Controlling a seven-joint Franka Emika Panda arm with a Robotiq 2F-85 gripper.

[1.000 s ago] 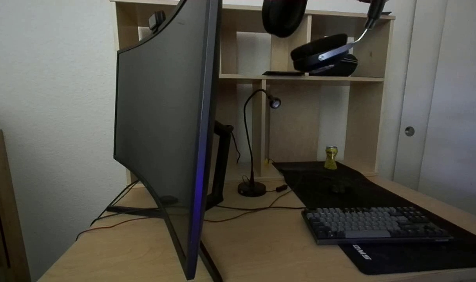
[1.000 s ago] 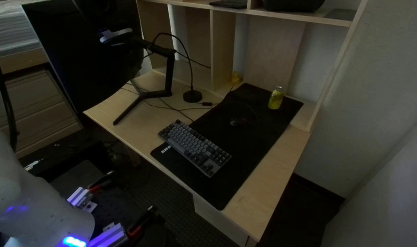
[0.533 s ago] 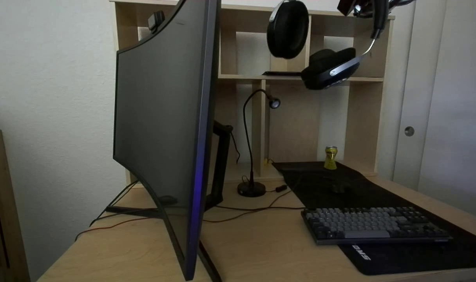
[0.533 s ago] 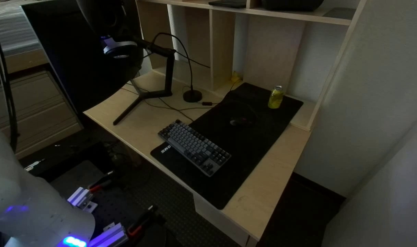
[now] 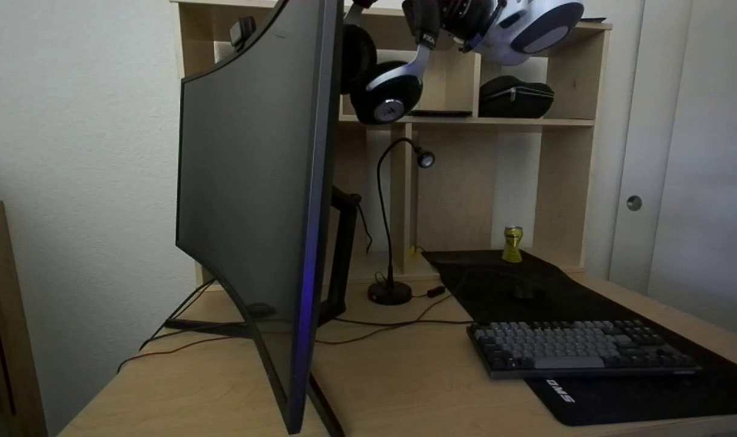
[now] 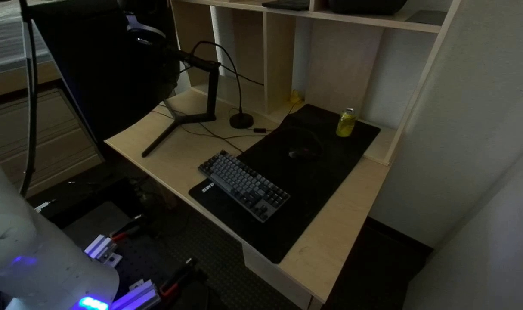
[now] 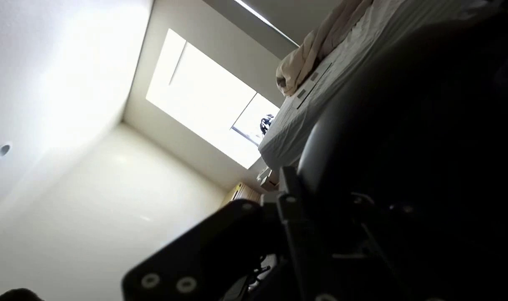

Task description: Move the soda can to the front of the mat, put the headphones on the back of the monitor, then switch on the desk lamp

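Note:
The black headphones (image 5: 387,97) hang high beside the top rear of the monitor (image 5: 253,158), one cup partly hidden behind its edge. Whether they touch the monitor I cannot tell. My gripper (image 7: 314,200) is shut on their dark headband (image 7: 387,125), which fills the right of the wrist view. In an exterior view the arm's wrist (image 5: 523,27) enters at the top. The yellow-green soda can (image 6: 346,122) stands upright on the far end of the black mat (image 6: 317,185). Behind the monitor stands the gooseneck desk lamp (image 5: 390,294); its head shows no glow.
A keyboard (image 6: 246,185) lies across the near part of the mat, with a dark mouse (image 6: 302,151) beyond it. Cables cross the desk near the monitor stand (image 6: 196,117). A wooden shelf (image 5: 565,182) stands at the back, holding a black case (image 5: 517,97).
In an exterior view the headphones have swung left toward the monitor's rear edge and turned, uncovering the black case. The arm's wrist has come into view there. Can, mat and lamp are unmoved.

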